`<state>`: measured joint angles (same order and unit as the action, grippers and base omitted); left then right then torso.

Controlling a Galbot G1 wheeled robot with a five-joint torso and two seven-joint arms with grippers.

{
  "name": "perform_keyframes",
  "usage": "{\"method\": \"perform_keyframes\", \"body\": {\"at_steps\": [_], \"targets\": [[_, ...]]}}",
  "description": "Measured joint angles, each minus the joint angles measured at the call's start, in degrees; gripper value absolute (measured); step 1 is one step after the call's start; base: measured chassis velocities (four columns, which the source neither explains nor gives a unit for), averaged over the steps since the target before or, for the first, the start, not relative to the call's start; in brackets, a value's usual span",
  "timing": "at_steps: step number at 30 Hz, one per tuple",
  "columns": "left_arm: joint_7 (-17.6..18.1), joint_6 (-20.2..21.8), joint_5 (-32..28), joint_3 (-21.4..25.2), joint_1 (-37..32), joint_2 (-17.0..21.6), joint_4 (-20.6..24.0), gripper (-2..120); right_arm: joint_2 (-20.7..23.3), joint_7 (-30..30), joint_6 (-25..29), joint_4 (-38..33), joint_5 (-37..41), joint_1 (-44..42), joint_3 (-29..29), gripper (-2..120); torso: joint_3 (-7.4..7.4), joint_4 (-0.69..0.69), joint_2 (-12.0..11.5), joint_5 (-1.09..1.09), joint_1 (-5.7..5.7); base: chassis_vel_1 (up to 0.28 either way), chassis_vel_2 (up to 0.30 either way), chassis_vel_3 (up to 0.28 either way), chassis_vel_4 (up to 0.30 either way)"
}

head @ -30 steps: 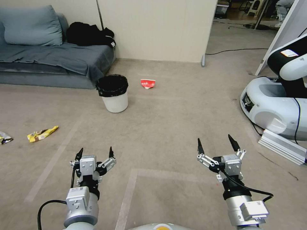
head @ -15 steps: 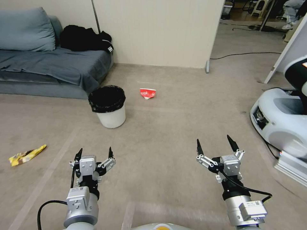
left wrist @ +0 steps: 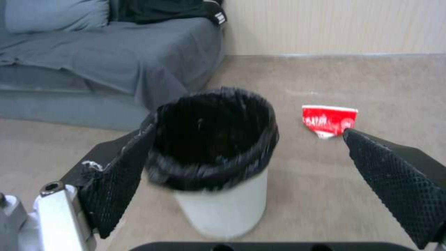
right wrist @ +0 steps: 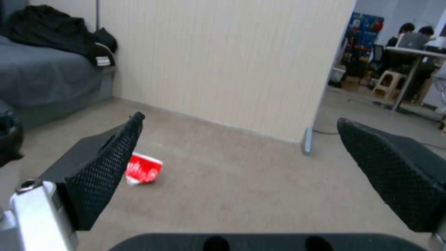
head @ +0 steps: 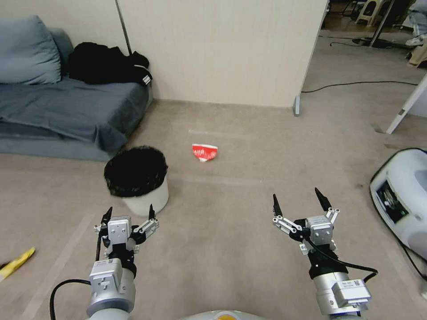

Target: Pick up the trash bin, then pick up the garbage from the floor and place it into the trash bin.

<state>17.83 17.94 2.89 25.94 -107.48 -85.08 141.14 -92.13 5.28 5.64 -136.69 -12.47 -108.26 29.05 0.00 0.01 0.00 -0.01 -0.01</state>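
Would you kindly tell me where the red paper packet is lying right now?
In the head view the red paper packet lies on the carpet ahead, right of the round white plastic bin with the black liner and short of the beige partition wall.

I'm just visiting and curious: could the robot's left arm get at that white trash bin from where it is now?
Probably yes. The left pincer hangs open just short of the trash bin, facing it, with only bare carpet between them. The bin stands upright, its black bag folded over the rim.
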Motion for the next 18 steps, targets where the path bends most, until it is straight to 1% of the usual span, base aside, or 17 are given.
{"method": "perform_keyframes", "body": {"at_steps": [2,3,4,5,6,8,10,11,14,18], "targets": [[0.0,0.0,0.0,0.0,0.0,0.0,0.0,99,0.0,0.0,0.0,0.0,0.0,0.0,0.0,100,0.00,0.00,0.0,-0.02,0.00,-0.294,0.273,0.299,-0.300],[0.0,0.0,0.0,0.0,0.0,0.0,0.0,99,0.0,0.0,0.1,0.1,-0.1,0.0,0.0,100,0.01,-0.02,0.0,0.00,0.00,-0.308,0.299,0.281,-0.262],[0.1,0.0,0.0,0.0,0.0,0.0,0.0,99,0.0,0.0,0.1,0.1,-0.1,0.0,0.0,100,0.00,0.00,0.0,0.03,0.01,-0.272,0.299,0.281,-0.300],[0.1,0.0,0.0,0.0,0.0,0.0,0.0,99,0.0,0.0,0.1,0.1,-0.1,0.0,0.0,100,0.01,0.00,0.0,-0.02,0.01,-0.276,0.277,0.281,-0.300],[0.1,0.0,0.0,0.0,0.0,0.0,0.0,99,0.0,0.0,0.1,0.1,-0.1,0.0,0.0,100,0.01,0.00,0.0,-0.02,0.01,-0.276,0.277,0.281,-0.300],[0.1,0.0,0.0,0.0,0.0,0.0,0.0,99,0.0,0.5,1.5,0.4,-0.1,0.1,0.1,100,0.01,0.00,0.0,0.00,0.01,-0.264,0.278,0.267,-0.253],[0.1,0.0,0.0,0.0,0.1,0.0,0.0,99,0.0,0.6,1.7,0.4,-0.2,0.1,0.1,100,0.02,-0.01,0.0,-0.01,0.02,-0.253,0.228,0.258,-0.233],[0.1,0.0,0.0,0.0,0.1,0.0,0.0,99,0.0,0.7,1.9,0.5,-0.1,0.1,0.1,100,0.01,-0.01,0.0,0.02,0.01,-0.228,0.228,0.188,-0.196],[0.2,0.0,0.0,0.0,0.1,-0.1,0.0,99,0.0,0.8,2.0,0.5,-0.2,0.1,0.1,100,0.02,0.00,0.0,0.01,0.01,-0.087,0.144,0.076,-0.077],[0.2,0.1,0.0,0.0,0.1,-0.1,0.0,99,0.0,1.3,3.1,0.6,-0.4,0.1,0.2,100,0.00,-0.01,0.0,0.01,0.00,0.013,-0.012,-0.011,0.004]]}}
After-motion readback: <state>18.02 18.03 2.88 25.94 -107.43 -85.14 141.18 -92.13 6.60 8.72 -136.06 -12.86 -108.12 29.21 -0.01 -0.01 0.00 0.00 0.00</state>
